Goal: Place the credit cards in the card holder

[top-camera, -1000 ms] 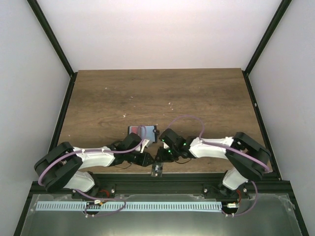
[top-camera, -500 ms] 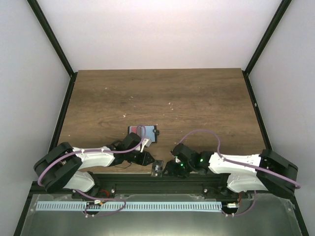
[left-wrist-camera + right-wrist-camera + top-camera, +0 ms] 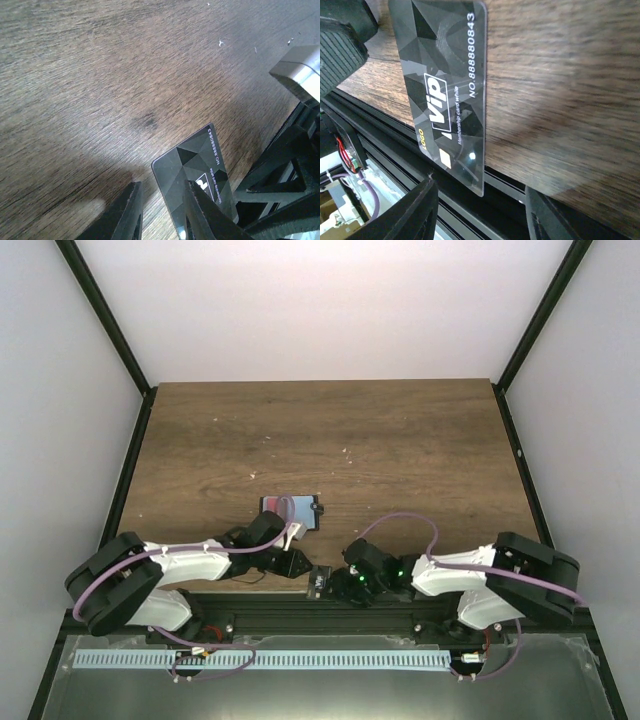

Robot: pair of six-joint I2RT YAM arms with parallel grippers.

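1. Across the whole top view, the wooden desk (image 3: 330, 430) fills the middle, its near edge running along a black frame rail (image 3: 400, 605).
2. At the near left, the left arm (image 3: 190, 562) lies low and folded, its white link stretched rightward along the desk edge. Its end effector (image 3: 160, 187) points down at the desk, the two fingers (image 3: 127, 212) apart and gripping nothing.
3. At the near right, the right arm (image 3: 450, 575) mirrors it, folded low with its forearm reaching leftward toward the middle. Its end effector (image 3: 477, 190) hangs over the desk edge, fingers (image 3: 405, 215) half open and empty.
4. Farther in from the two wrists, the black card holder (image 3: 300, 512) lies flat, with red and pale patches showing on it. A purple cable crosses in front of it.
5. Between the two end effectors, a dark grey card (image 3: 445, 85) with "VIP" printed on it lies flat at the near edge, one end jutting over the rail. In the left wrist view one finger overlaps the card's edge; whether it touches cannot be told.
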